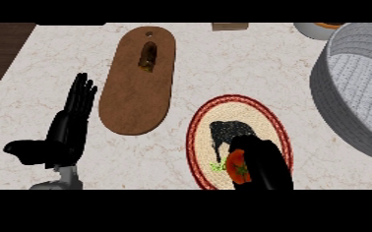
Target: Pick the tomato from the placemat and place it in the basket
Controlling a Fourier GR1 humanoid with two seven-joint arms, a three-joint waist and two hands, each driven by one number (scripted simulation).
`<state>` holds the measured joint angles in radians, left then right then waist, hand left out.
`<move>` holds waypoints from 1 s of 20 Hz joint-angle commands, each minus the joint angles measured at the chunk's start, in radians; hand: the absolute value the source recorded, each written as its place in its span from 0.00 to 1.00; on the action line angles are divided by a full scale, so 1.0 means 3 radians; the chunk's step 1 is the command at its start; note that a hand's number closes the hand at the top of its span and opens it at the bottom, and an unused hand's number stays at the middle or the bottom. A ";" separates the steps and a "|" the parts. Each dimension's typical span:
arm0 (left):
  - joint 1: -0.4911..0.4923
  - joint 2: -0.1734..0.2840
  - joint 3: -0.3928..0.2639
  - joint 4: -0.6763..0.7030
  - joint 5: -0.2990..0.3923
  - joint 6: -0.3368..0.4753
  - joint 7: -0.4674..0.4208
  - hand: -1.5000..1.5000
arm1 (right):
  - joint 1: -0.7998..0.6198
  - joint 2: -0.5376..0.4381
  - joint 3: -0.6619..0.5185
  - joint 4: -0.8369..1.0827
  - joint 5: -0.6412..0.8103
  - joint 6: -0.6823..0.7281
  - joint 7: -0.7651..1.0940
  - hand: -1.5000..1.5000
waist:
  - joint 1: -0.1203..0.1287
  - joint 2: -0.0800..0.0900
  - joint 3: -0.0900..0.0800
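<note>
head view, right hand: the right hand is low on the placemat with its fingers curled round the tomato, so it's gripping it, probably about to lift.
tomato: red, round and glossy, green bit just beside it, tucked against the inner side of the right hand and sitting over the placemat.
placemat: oval, woven-looking tan with a dark red rim, dark animal print just ahead of the hand.
basket: grey, ribbed wall, curved, ahead and to the outer side of the right hand, well apart, so that's the trip to make.
left hand: flat open, fingers straight up, just resting off to the side.
board: brown, long, rounded wood, between the two hands, some small dark thing on it.
</note>
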<state>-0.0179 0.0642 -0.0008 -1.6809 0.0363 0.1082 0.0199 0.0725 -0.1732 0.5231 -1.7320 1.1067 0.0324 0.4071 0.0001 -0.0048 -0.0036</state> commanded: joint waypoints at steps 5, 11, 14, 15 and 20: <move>0.0041 0.0013 0.0021 -0.0100 0.0000 0.0009 0.0060 0.50 | 0.0615 -0.0884 0.0099 0.0241 -0.0087 -0.0341 -0.1128 1.00 | -0.0008 0.0011 0.0019; 0.0126 -0.0052 -0.0074 -0.0095 -0.0062 0.0025 0.0002 0.50 | 0.0886 -0.1492 -0.0255 0.0533 -0.0342 -0.1239 -0.2230 1.00 | -0.0020 0.0010 0.0018; -0.0125 -0.0130 -0.0126 0.0075 -0.0187 0.0158 0.0102 0.50 | 0.1191 -0.1645 -0.0396 0.0185 -0.0787 -0.1355 -0.2552 1.00 | -0.0047 0.0012 0.0014; -0.0010 0.0037 0.0028 -0.0168 0.0024 -0.0008 0.0230 0.50 | 0.1265 -0.1709 -0.0507 0.0182 -0.1127 -0.1419 -0.2799 1.00 | -0.0030 0.0007 0.0015; 0.0219 -0.0015 -0.0040 -0.0120 -0.0068 0.0009 -0.0036 0.50 | 0.1814 -0.1903 -0.0593 -0.0740 -0.2057 -0.1174 -0.3124 1.00 | -0.0071 -0.0001 0.0007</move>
<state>0.0069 0.0493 -0.0161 -1.7083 0.0093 0.1277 0.0293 0.5245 -0.6895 0.3813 -1.8008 0.6740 -0.3664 -0.4605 -0.0167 -0.0070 -0.0014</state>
